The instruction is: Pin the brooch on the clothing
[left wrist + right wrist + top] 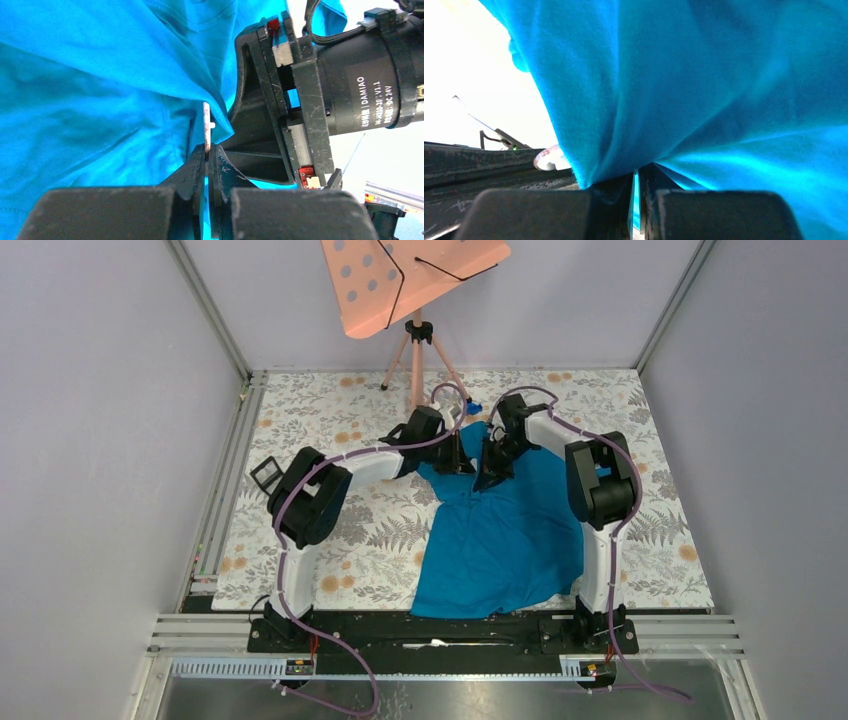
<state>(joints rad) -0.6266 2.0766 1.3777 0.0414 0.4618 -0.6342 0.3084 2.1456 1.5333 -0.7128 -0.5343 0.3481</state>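
The teal T-shirt lies on the flowered table, its upper part lifted between my two grippers. My left gripper is shut on the brooch, a thin pale disc seen edge-on above its fingertips, right against a fold of the shirt. My right gripper is shut on a pinch of shirt fabric, held up next to the brooch. In the right wrist view the brooch shows as a pale disc at the fold's left edge. The right gripper's body stands close beside the brooch.
A pink perforated board on a tripod stands at the table's far edge. A tiny blue lump lies near the shirt's top. A black square frame sits at the left by the left arm's elbow.
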